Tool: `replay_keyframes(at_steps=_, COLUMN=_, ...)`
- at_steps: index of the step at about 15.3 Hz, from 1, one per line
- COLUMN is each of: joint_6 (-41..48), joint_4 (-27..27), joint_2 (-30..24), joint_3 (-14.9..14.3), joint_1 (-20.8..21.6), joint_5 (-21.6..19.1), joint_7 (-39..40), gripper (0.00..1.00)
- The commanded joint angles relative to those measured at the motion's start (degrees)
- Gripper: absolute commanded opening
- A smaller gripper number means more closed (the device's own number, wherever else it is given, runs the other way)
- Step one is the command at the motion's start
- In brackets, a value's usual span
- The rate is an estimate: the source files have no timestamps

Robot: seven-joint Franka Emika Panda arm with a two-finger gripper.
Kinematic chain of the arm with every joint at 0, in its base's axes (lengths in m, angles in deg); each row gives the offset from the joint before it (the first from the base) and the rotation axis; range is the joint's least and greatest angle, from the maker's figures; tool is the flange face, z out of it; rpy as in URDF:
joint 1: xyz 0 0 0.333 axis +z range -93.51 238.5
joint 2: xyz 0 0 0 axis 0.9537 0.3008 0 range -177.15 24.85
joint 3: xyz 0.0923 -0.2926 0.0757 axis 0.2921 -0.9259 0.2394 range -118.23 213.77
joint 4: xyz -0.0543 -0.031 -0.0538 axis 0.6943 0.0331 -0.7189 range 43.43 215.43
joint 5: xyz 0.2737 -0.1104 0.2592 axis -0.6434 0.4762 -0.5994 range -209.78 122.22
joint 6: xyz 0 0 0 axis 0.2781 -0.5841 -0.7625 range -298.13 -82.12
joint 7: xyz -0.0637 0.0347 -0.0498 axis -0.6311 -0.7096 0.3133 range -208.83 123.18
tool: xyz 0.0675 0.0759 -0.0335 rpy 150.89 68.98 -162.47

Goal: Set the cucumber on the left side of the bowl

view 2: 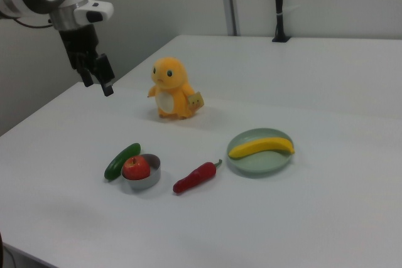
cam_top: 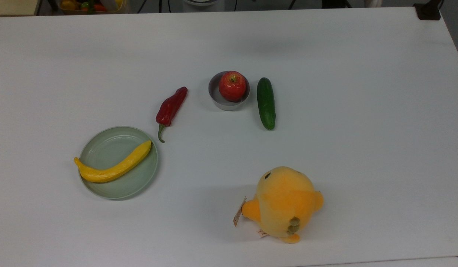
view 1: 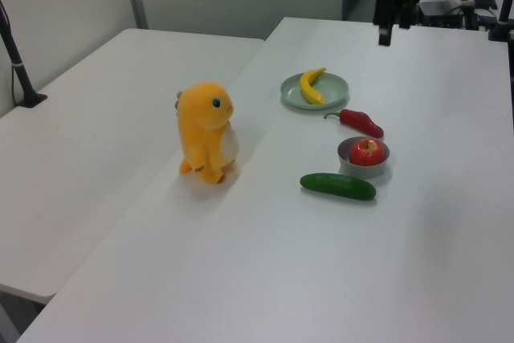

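Observation:
The dark green cucumber (cam_top: 266, 103) lies flat on the white table, just off the top view's right of the small grey bowl (cam_top: 215, 99), not touching it. A red apple (cam_top: 232, 86) sits in the bowl. In the right view the cucumber (view 2: 122, 160) lies just left of the bowl (view 2: 148, 181). In the left view the cucumber (view 1: 338, 185) is in front of the bowl (view 1: 352, 166). My gripper (view 2: 96, 86) hangs high above the table, far from both, open and holding nothing. It also hangs at the table's far end in the left view, gripper (view 1: 385, 36).
A red chili pepper (cam_top: 171, 108) lies on the top view's left of the bowl. Further left, a pale green plate (cam_top: 103, 146) carries a yellow banana (cam_top: 114, 168). An orange plush toy (cam_top: 284, 204) stands near the front edge.

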Motion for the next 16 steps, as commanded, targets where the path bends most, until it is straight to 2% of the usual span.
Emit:
replay_keyframes(at_steps=1, joint_6=1.3, joint_4=0.2, joint_2=-0.9, joint_3=-4.6, joint_1=0.6, joint_5=-2.3, joint_7=4.8, gripper=1.00)
replay_keyframes(at_steps=6, joint_6=-4.5, joint_4=0.3, joint_2=0.3, joint_3=-6.8, joint_1=-1.6, joint_5=-4.4, joint_7=23.5, gripper=1.00)
replay_keyframes(at_steps=8, joint_6=-6.6, joint_4=0.2, joint_2=0.8, joint_3=-6.9, joint_1=-2.9, joint_5=-5.5, joint_7=27.6, gripper=1.00)
replay_keyframes(at_steps=12, joint_6=-7.5, joint_4=0.2, joint_2=0.8, joint_3=-6.9, joint_1=-4.4, joint_5=-5.5, joint_7=27.9, gripper=1.00)
replay_keyframes(at_steps=16, joint_6=-7.4, joint_4=0.2, joint_2=1.1, joint_3=-6.4, joint_1=-3.9, joint_5=-4.9, joint_7=28.1, gripper=1.00)
